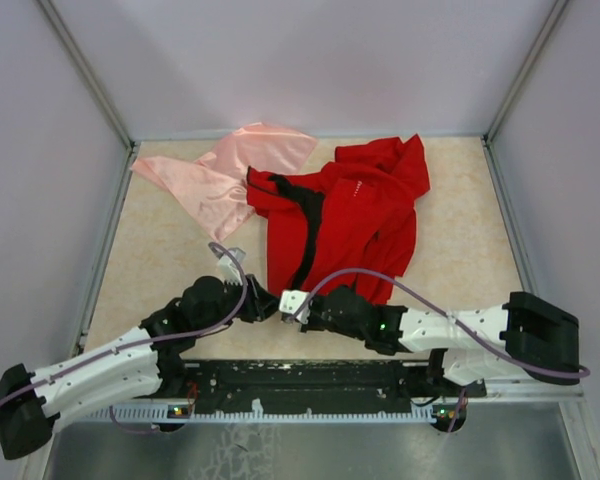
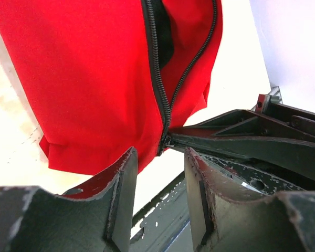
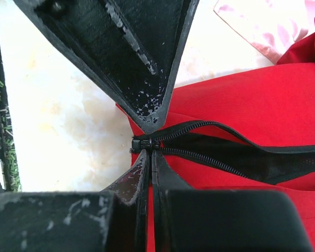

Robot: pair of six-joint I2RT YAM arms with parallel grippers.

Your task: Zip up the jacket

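The red jacket (image 1: pixel 350 215) lies spread on the table, its black front zipper (image 2: pixel 158 84) parted above the hem. At the bottom end of that zipper sits the slider (image 3: pixel 146 143). My right gripper (image 3: pixel 149 153) is shut with its tips pinched at the slider, by the jacket's near hem (image 1: pixel 290 300). My left gripper (image 2: pixel 161 152) stands open just in front of the hem, nothing between its fingers (image 2: pixel 123 173), close beside the right one (image 1: pixel 268 304). In the right wrist view one left finger (image 3: pixel 142 68) reaches in from above, its tip beside the slider.
A pale pink cloth (image 1: pixel 230 175) lies at the back left, touching the jacket's collar side. Grey walls enclose the beige table (image 1: pixel 460 260) on three sides. The arms' black base rail (image 1: pixel 300 385) runs along the near edge.
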